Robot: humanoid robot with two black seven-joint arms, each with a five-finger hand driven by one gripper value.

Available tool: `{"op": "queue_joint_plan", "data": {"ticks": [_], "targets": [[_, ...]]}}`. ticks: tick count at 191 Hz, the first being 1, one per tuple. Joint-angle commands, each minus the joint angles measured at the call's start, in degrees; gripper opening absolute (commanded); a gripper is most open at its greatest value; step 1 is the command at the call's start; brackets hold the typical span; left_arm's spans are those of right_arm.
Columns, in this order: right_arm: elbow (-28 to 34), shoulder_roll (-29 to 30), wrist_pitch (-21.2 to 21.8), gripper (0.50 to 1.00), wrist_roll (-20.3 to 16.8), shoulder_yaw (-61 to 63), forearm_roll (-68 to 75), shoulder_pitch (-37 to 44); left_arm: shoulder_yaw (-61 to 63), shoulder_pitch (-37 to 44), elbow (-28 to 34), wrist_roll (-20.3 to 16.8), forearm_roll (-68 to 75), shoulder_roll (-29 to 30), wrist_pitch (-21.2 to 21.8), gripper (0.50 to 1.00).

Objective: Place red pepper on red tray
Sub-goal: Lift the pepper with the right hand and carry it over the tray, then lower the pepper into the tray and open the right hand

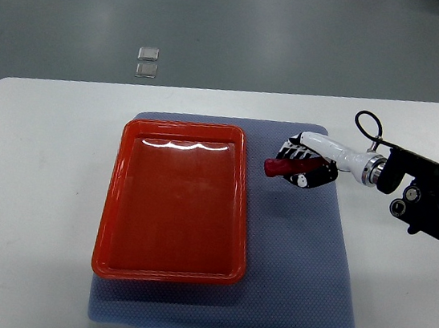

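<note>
Red: 1 pepper [282, 167] clamped in right hand [304, 165], beside 1 tray [176, 201].

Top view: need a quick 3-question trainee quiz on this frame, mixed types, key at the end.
1. True or false: the red pepper already lies on the red tray.
2. Which hand is closed on the pepper? A) left B) right C) neither
3. Fill in: the tray sits on a blue-grey ____ on the white table.

Key:
1. False. The pepper is held right of the tray, over the mat, and the tray is empty.
2. B. The right hand, its arm coming in from the right edge, grips it. No left hand shows.
3. mat
</note>
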Motion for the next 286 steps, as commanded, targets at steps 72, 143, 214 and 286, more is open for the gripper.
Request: {"op": "queue_joint_plan", "data": {"ticks": [72,143,214,286], "targets": [[0.10,2.86,2.28,0.500,0.01,-0.63,2.37,9.24,0.08,0.00,0.00,0.00,0.00,0.00,0.00,1.000],[-6.93,19.55,3.33,0.500,0.01,-8.80,4.48,13.28,0.08,0.00,-0.44,0.00,0.00,0.00,0.00,1.000],[-13.53,28.26,2.98,0.500,0.10,-12.49,4.57,13.98,0.08,0.00,-0.53,0.00,0.00,0.00,0.00,1.000],[-13.70,28.26,2.28,0.500,0.10,-14.51,4.31,10.38,0.17,0.00,-0.53,0.00,0.00,0.00,0.09,1.000]]}}
